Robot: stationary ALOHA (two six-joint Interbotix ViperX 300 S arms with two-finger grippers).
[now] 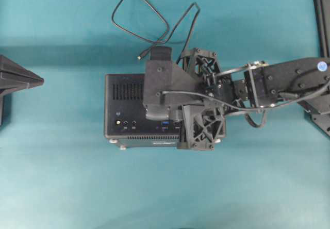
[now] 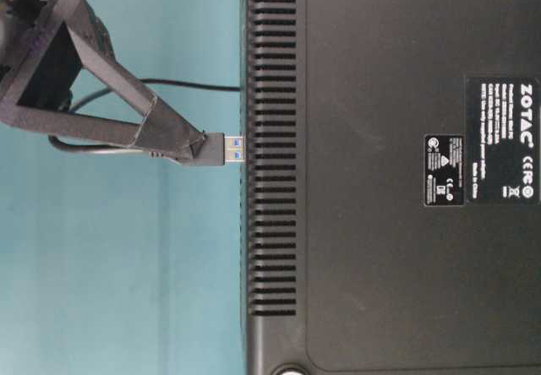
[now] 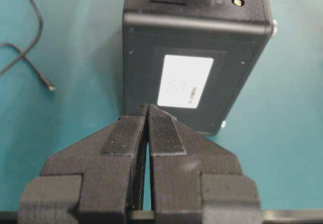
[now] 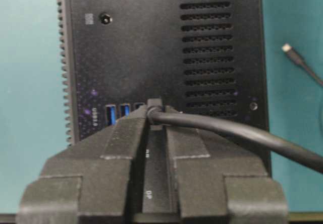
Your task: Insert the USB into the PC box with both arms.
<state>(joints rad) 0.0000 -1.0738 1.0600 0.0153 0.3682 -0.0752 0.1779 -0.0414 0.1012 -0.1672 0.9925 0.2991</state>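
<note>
Teal cloth all round, and the right gripper (image 2: 199, 149) is pinched on the USB (image 2: 226, 149), its metal tip just short of the PC box (image 2: 380, 54) at mid-frame, lined up to push in. Left gripper (image 3: 147, 114), jaws closed and empty, sits at the left edge, well clear of the box's end, likely to brace it.

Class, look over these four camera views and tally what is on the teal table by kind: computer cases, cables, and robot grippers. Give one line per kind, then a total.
PC box: 1
Black cable, with the USB at one end: 1
Grippers: 2, the left gripper and the right gripper
Total: 4
</note>
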